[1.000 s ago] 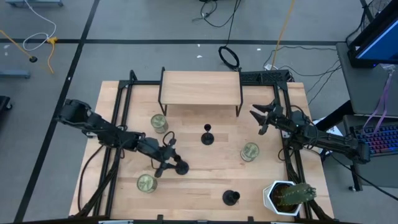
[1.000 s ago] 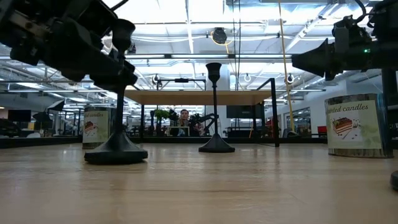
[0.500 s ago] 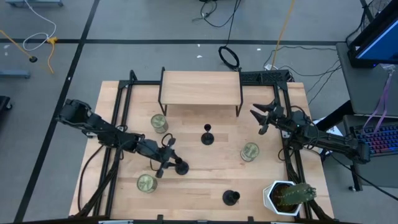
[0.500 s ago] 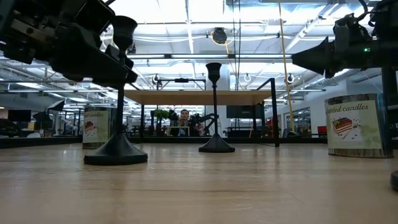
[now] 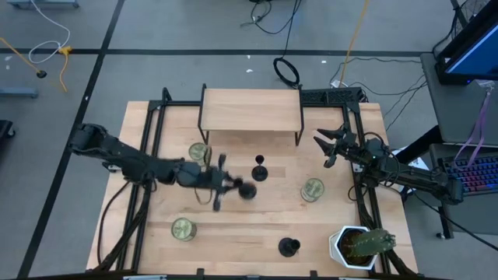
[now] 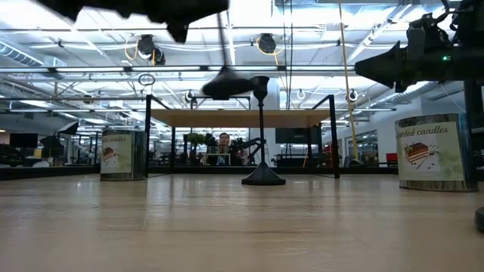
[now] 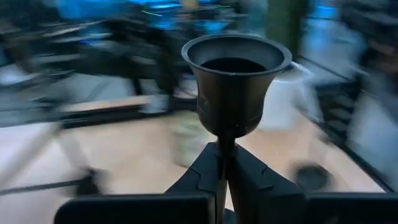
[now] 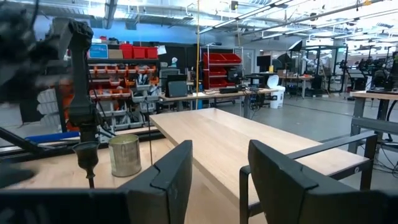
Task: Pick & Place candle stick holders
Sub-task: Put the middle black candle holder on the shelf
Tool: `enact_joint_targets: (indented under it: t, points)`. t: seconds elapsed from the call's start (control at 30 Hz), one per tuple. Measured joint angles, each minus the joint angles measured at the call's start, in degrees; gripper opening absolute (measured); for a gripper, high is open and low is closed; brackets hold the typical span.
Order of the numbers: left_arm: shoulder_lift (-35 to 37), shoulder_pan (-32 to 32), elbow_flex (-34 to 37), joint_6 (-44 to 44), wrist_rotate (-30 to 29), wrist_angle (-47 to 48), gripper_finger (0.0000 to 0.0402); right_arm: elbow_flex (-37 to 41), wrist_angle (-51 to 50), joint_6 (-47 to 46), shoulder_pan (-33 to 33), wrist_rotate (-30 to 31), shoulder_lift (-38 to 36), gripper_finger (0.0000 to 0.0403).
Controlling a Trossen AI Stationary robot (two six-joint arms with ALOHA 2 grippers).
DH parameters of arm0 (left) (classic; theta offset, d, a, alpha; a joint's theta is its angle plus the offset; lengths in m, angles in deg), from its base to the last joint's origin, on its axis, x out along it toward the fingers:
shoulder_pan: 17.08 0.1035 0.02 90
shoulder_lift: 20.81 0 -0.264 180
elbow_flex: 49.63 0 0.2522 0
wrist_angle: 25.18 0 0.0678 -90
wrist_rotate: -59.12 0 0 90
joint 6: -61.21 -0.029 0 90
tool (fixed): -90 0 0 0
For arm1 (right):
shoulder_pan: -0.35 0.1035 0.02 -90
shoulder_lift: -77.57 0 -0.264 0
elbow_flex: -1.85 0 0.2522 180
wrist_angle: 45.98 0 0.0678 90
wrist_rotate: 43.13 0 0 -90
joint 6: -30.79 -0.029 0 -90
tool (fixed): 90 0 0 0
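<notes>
My left gripper (image 5: 231,184) is shut on a black candle stick holder (image 5: 247,190) and carries it in the air near the table's middle. In the low view its round base (image 6: 227,83) hangs well above the tabletop. A second holder (image 5: 260,171) stands on its base just beyond it, in front of the shelf. A third holder (image 5: 289,247) stands near the front edge. My right gripper (image 5: 331,148) hovers open at the far right, touching nothing. My left gripper pinches the holder's thin stem (image 7: 222,163) between its two fingers, just below the cup (image 7: 236,74). The fingers (image 7: 202,177) come level from the table's left and lie across the stem. The holder is lifted clear, roughly upright, with its base below the fingers.
A low wooden shelf (image 5: 250,109) on black legs stands at the far middle. Three candle tins (image 5: 200,152) (image 5: 313,189) (image 5: 183,229) stand about the table. A potted plant (image 5: 359,245) fills the near right corner. Black frame rails run along both sides.
My left gripper has shut on the holder's stem, then risen and gone toward the table's right and slightly toward the far edge. The holder, which stood on the table at the near left, is now lifted clear beside the middle holder.
</notes>
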Motion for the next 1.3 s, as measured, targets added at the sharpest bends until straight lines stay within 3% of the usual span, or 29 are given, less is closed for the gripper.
enact_joint_targets:
  t: [0.1,0.2,0.37,0.53,0.73,0.9,1.03,1.3]
  points:
    - [3.1,3.9,-6.6,2.7,-4.7,12.0,0.0017,0.0,0.0,-0.7,0.0,0.0,0.0,0.015]
    - [6.3,8.1,-11.6,1.7,-5.0,21.5,0.0016,0.0,-0.3,-1.7,0.0,0.0,0.0,0.0147]
    - [12.5,15.3,-14.7,-4.1,-3.4,24.1,0.0016,0.0,-2.2,-4.4,0.0,-0.1,0.0,0.0144]
    - [16.6,28.0,-15.0,-3.8,-1.5,27.5,0.0014,0.0,-3.3,-6.0,0.0,-0.2,0.3,0.0144]
    - [13.4,45.8,-14.9,2.6,11.3,28.2,0.0014,0.0,-3.1,-6.0,0.0,-0.1,0.9,0.0143]
    - [8.1,56.1,-14.9,6.6,13.2,27.9,0.0014,0.0,-3.1,-6.0,0.0,-0.1,1.0,0.014]
    - [5.5,60.0,-14.9,8.2,17.4,27.7,0.0014,0.0,-3.1,-6.0,0.0,-0.2,1.0,0.014]
    - [2.4,62.3,-14.9,5.4,17.3,26.3,0.0014,0.0,-4.3,-6.3,0.0,-0.2,1.3,0.0139]
